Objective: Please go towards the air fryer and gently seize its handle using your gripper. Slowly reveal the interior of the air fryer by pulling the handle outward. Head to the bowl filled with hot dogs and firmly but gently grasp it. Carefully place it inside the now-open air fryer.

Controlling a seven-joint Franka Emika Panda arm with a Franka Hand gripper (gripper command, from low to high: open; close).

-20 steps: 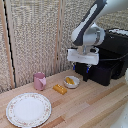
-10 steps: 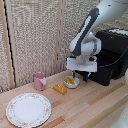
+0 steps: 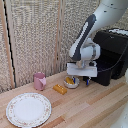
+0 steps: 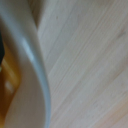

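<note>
Our claw (image 3: 80, 78) is low over the bowl (image 3: 71, 83) of hot dogs (image 3: 70, 80), open, not pinching it yet; next we pinch and lift it gently.

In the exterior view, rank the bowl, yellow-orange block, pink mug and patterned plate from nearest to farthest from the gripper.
1. The bowl, directly under the gripper.
2. The yellow-orange block, just to the bowl's left in the exterior view.
3. The pink mug, further left, near the screen.
4. The plate, far left at the front of the table.
</note>
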